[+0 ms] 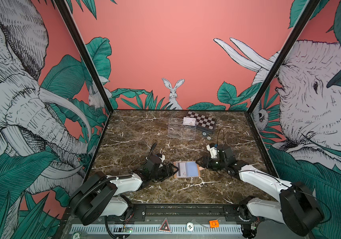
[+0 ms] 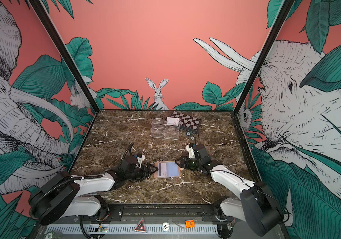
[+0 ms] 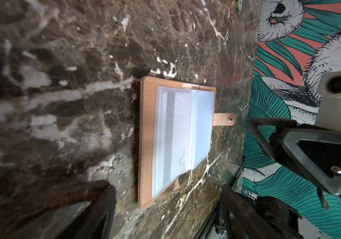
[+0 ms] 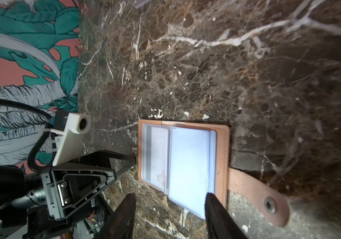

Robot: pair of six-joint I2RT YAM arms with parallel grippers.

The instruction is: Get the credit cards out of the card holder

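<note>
The left gripper (image 1: pixel 175 170) — jaws wide, empty — should, I judge, pinch only the edge of the striped credit card (image 3: pixel 175 136) and slide it from its sleeve (image 3: pixel 160 97) while the right gripper (image 1: pixel 199 163), jaws half-spread and empty, steadies the open card holder (image 1: pixel 192 169), lying flat on the marble table (image 1: pixel 165 192) between them.

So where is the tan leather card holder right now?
The tan leather card holder lies open on the brown marble tabletop, front centre in both top views, between the left pincer and right pincer.
</note>
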